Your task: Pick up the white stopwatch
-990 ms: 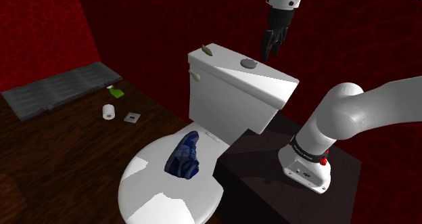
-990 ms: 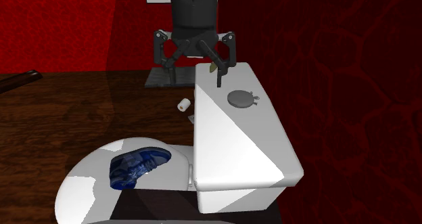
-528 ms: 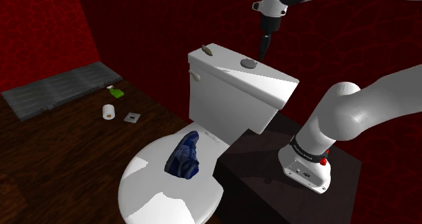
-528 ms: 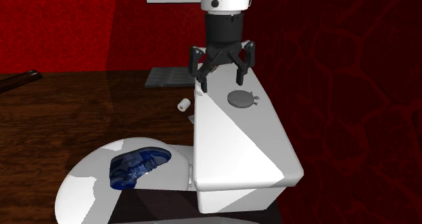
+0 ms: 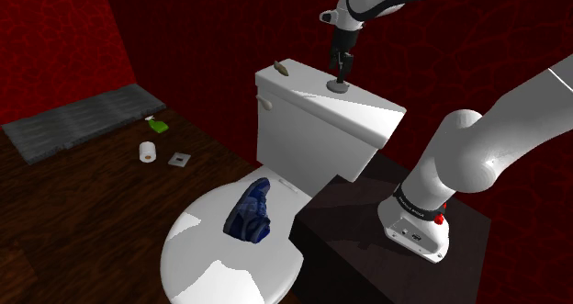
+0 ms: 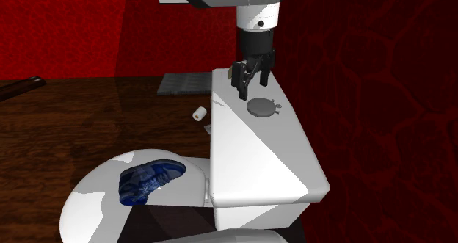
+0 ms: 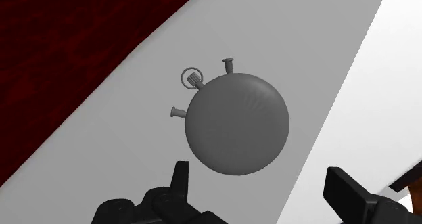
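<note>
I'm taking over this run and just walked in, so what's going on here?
The white arm's black gripper hovers just above a round grey stopwatch, which lies flat on the toilet tank's lid. The fingers stand open and touch nothing, so the stopwatch is not yet picked up. A blue shoe lies on the toilet seat below, away from the gripper.

White arm (image 5: 482, 146) rises from base at shoulder view's 4 o'clock, bends at elbow, then stretches across top toward 12 o'clock. Wrist bent down. Black claw (image 5: 340, 71) points straight down. Fingers (image 7: 177, 182) spread apart, holding nothing.
</note>
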